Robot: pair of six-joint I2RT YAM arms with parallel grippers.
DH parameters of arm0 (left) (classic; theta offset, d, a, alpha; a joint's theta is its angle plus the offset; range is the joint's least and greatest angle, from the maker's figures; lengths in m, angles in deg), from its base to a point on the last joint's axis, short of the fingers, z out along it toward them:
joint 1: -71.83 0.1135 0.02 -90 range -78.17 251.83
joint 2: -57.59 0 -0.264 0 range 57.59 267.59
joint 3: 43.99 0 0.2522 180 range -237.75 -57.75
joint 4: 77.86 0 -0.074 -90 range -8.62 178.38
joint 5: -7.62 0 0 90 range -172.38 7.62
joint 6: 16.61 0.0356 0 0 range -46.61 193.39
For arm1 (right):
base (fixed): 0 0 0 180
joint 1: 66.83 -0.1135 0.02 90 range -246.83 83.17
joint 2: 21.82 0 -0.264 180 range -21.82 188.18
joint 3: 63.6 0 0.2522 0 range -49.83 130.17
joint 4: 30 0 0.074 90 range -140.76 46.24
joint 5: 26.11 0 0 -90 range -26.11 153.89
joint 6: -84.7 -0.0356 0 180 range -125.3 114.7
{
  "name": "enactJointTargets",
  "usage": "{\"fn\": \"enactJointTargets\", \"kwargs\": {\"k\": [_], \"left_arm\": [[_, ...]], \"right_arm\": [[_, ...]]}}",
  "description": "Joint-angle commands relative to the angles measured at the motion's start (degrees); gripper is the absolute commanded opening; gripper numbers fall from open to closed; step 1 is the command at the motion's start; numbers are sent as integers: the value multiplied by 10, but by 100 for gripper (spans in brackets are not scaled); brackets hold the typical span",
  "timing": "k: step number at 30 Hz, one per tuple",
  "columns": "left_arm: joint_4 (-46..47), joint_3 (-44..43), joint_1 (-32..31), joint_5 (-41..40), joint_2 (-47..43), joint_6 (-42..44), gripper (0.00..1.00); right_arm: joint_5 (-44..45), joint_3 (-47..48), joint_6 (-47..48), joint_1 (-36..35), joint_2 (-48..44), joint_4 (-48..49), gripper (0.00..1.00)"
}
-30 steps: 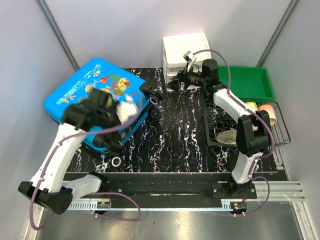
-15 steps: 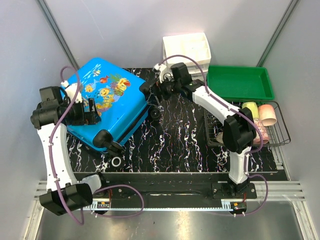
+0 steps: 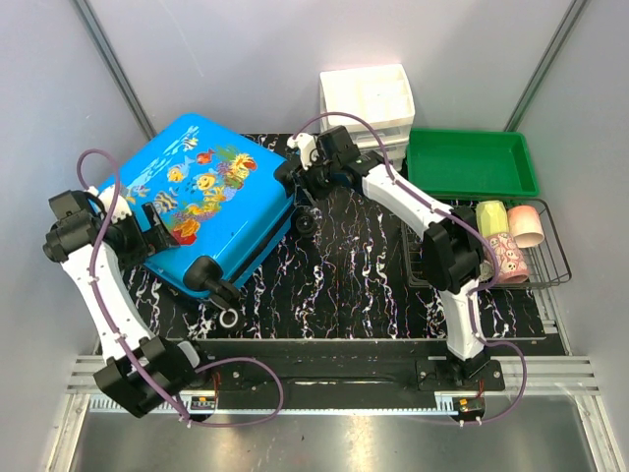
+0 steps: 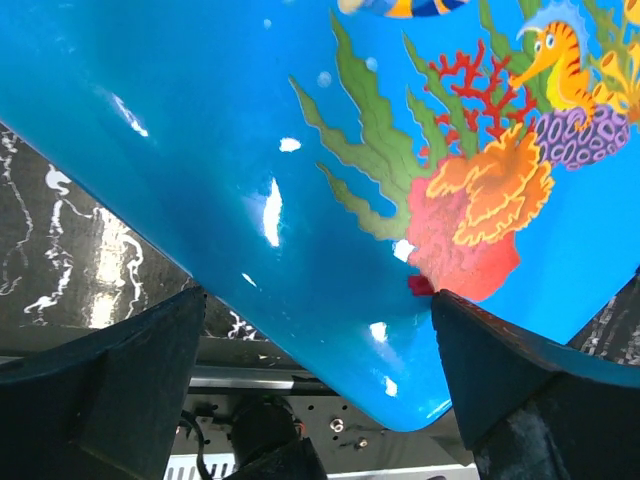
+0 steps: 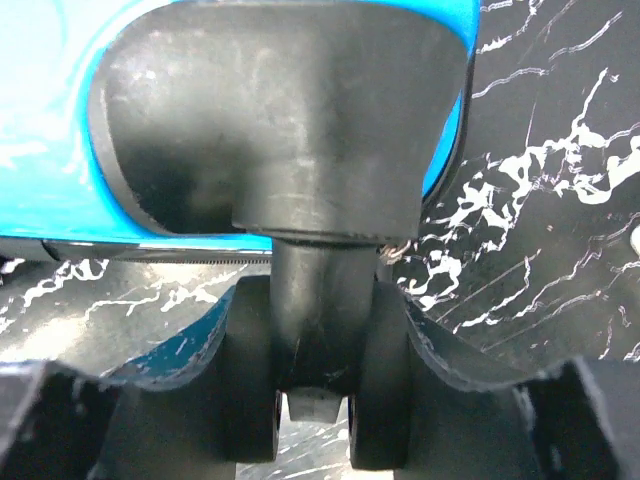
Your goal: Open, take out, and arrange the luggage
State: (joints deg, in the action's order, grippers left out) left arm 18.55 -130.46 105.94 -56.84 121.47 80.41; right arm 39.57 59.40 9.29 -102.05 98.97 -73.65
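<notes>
The luggage is a bright blue suitcase with a fish print. It lies closed, lid up, on the left of the black marbled table. My left gripper is open at its near-left corner. In the left wrist view the blue shell fills the frame, and its corner sits between the spread fingers of that gripper. My right gripper is at the suitcase's far-right corner. In the right wrist view this gripper is shut on the black twin wheel, one finger against each side.
A white drawer organiser stands at the back with a green tray to its right. A wire basket on the right holds a yellow-green cup, a pink cup and a patterned one. The small ring near the front is the rim of a suitcase wheel.
My left arm swung off the lid out to the suitcase's left corner. My right gripper moved left from the organiser to the suitcase's far-right wheel. The suitcase stayed closed.
</notes>
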Motion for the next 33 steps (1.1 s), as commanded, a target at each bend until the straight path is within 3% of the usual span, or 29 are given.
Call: {"fn": "enactJointTargets", "kwargs": {"k": [1, 2, 3, 15, 16, 19, 20, 21, 23, 28, 33], "left_arm": [[14, 4, 31, 19, 34, 0, 99], [14, 5, 34, 58, 48, 6, 99], [18, 5, 37, 78, 56, 22, 99], [77, -64, 35, 263, 235, 57, 96], [81, -87, 26, 266, 248, 58, 96], [85, -141, 3, 251, 288, 71, 95], [85, -153, -2, 234, 295, 78, 95], [82, -163, -3, 229, 299, 83, 95], [74, -197, -6, 211, 307, 97, 95], [29, -239, -9, 175, 289, 128, 96], [14, -206, -11, 135, 227, 160, 98]], "right_arm": [[-16, 31, 9, -5, -13, -26, 13], [-23, 26, 10, -5, -24, -27, 2], [-36, 3, 2, -5, -33, -26, 0], [-100, -331, -111, -96, -265, 101, 0], [-115, -337, -111, -107, -274, 99, 22], [-161, -346, -96, -148, -307, 85, 65], [-165, -340, -92, -148, -320, 79, 85], [-151, -331, -81, -148, -325, 70, 91], [-121, -299, -54, -143, -331, 24, 97], [-144, -247, -32, -51, -332, -23, 99], [-133, -217, -29, 9, -304, -35, 89]]}}
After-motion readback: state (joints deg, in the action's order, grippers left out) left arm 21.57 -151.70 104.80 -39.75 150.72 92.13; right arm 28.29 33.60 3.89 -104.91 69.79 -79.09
